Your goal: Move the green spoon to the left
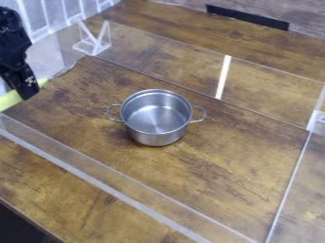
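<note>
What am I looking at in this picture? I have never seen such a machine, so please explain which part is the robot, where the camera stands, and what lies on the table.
The single camera looks down at an angle onto a wooden table fenced by low clear plastic walls. The black shape at the far left edge is the robot arm's gripper, pointing down. Between its fingers sits something yellow-green, the green spoon; only a small part shows, so the gripper appears closed on it, low over the table's left edge. In the middle stands a round steel pot with two small handles, empty inside. A clear plastic stand is behind, at the upper left.
</note>
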You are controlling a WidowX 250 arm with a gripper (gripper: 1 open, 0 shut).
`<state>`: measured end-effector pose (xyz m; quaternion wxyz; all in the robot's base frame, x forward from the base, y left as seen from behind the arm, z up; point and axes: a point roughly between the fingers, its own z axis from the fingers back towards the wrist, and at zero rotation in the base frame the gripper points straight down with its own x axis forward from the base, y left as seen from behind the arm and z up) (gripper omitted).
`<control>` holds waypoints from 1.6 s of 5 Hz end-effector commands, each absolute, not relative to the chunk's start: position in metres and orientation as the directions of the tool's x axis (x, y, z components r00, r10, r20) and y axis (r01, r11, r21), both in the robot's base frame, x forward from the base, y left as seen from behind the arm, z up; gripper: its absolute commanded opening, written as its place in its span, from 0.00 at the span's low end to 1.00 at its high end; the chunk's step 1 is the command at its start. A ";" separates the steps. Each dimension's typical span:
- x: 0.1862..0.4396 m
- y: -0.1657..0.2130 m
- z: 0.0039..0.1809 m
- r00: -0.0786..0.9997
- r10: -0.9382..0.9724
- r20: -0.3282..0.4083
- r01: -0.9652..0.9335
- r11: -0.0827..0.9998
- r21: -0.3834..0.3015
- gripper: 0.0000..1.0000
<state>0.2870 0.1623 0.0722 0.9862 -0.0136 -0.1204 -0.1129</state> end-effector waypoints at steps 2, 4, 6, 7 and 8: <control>0.302 0.164 0.055 0.934 -0.196 0.298 0.207 0.978 -0.005 0.00; 0.304 0.151 0.044 0.922 -0.232 0.311 0.254 0.967 -0.033 0.00; 0.300 0.180 0.076 0.943 -0.190 0.272 0.206 0.978 -0.029 1.00; 0.297 0.190 0.071 0.947 -0.178 0.269 0.193 0.981 -0.034 1.00; 0.298 0.196 0.061 0.950 -0.169 0.264 0.186 0.982 -0.043 1.00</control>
